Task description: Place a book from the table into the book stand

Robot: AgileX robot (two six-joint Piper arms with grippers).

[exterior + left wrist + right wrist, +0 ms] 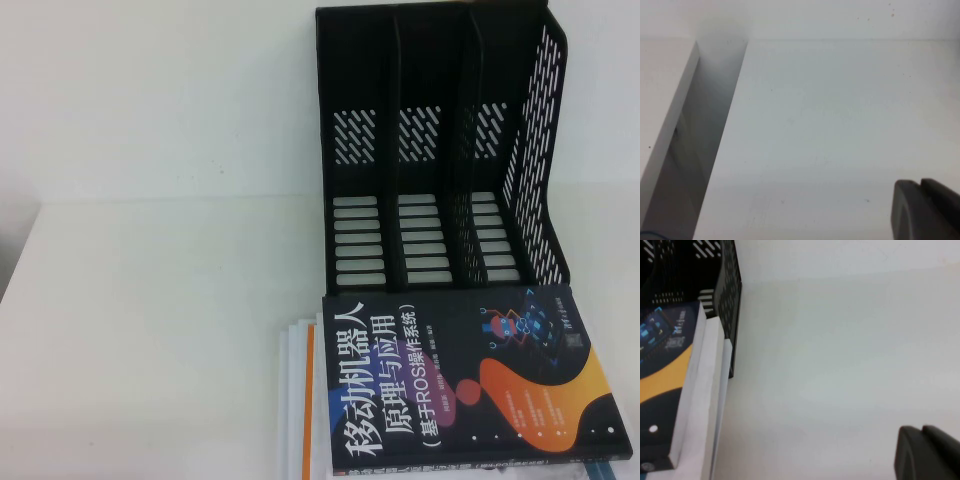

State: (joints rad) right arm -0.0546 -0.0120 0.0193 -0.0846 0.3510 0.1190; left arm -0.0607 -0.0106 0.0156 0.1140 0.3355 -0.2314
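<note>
White counter point(150, 330) takes up most of the high view, plain and flat. Next biggest is the black plastic book stand point(440, 150) at the far side, upright, three compartments with slotted floors and a perforated side wall, nothing in any of them.

Right in front of it, on the near side, the dark book point(465, 385) lies flat with its cover up, big white Chinese title, orange and purple blobs. Its far edge sits just beside the stand's base. It's on top of a small stack of other books point(298, 400), whose white and orange edges poke out to the left.

Left claw point(927, 210) hangs over bare counter, only a dark tip showing, and it's shut on nothing. Right claw point(927, 452) is over bare counter beside the book and stand, same deal, shut on nothing.
</note>
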